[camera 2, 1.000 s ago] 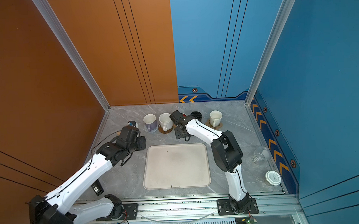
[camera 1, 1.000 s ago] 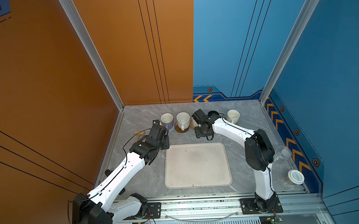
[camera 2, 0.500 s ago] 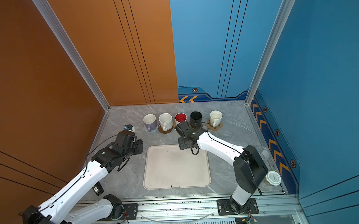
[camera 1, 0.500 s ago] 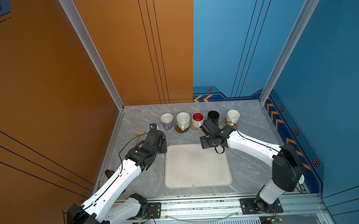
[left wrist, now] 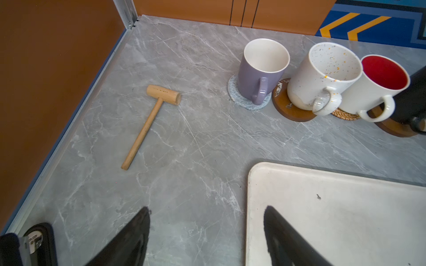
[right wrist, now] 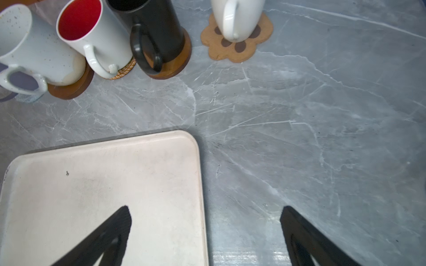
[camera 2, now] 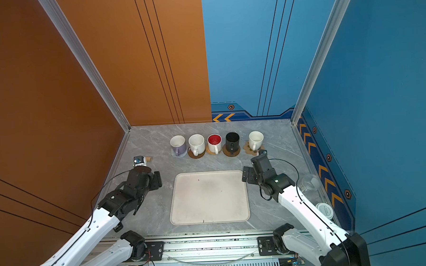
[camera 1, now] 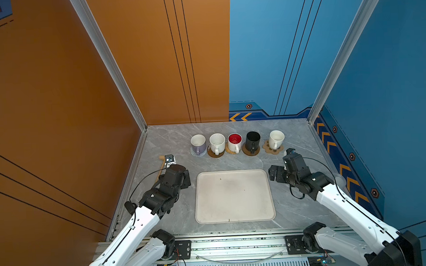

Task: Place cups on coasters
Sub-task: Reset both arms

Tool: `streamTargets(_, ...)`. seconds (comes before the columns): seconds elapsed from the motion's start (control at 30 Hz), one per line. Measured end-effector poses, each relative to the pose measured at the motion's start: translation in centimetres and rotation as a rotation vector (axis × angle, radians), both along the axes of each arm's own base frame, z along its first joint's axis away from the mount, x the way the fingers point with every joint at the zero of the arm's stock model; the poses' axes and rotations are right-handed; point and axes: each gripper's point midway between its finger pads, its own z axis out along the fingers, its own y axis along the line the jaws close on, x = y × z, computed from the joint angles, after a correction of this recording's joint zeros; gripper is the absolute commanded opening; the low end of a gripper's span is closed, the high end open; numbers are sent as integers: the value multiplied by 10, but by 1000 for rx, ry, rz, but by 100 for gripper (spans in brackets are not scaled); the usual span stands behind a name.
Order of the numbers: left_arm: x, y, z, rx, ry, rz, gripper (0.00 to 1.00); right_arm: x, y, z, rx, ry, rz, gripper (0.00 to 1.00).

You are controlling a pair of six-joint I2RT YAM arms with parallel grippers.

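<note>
The left pincer (left wrist: 206, 208) hung released and empty astride the tray's (left wrist: 250, 184) left edge, the right pincer (right wrist: 206, 207) likewise astride its right edge. Ahead of both, across bare surface (right wrist: 299, 115), the five cups (camera 1: 234, 141) ran crosswise, lavender cup (camera 1: 198, 142) nearer the left arm, cream cup (camera 1: 276, 138) nearer the right, each upright on a coaster (right wrist: 230, 55), so no grasp seemed due

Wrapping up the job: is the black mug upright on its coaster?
Upright: the black mug stands rim-up on the brown coaster.
</note>
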Motion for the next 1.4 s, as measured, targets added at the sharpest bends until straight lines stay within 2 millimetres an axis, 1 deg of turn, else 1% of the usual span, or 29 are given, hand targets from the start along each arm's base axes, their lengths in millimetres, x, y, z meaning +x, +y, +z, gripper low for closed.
streamTargets(0.07,-2,9,-5,10,-18,33,98,0,-15,3,9,-21,-43,100)
streamTargets(0.17,-2,23,-12,23,-44,88,98,2,-36,2,13,-25,-108,100)
streamTargets(0.33,1,48,-17,50,-90,190,98,6,-66,-11,-4,-11,-197,100)
streamTargets(0.47,6,70,-20,83,-162,278,98,16,-82,-22,-57,-61,-236,100)
streamTargets(0.6,9,91,-26,119,-229,352,98,27,-91,-33,-130,-130,-231,100)
streamTargets(0.7,10,104,-30,137,-276,394,98,39,-100,-41,-178,-169,-230,100)
streamTargets(0.8,14,114,-34,157,-301,418,98,52,-107,-54,-217,-189,-227,100)
streamTargets(0.9,21,116,-40,176,-311,403,98,63,-110,-68,-244,-204,-215,100)
streamTargets(0.97,27,115,-45,187,-308,382,98,68,-110,-73,-256,-212,-205,100)
streamTargets(1.13,47,105,-59,213,-291,303,98,90,-109,-64,-274,-310,-193,100)
streamTargets(1.23,55,100,-69,226,-279,267,98,99,-110,-62,-282,-347,-193,100)
streamTargets(1.3,61,98,-74,235,-280,249,98,105,-111,-66,-290,-363,-191,100)
streamTargets(1.4,69,94,-78,246,-289,219,98,108,-110,-72,-298,-363,-178,100)
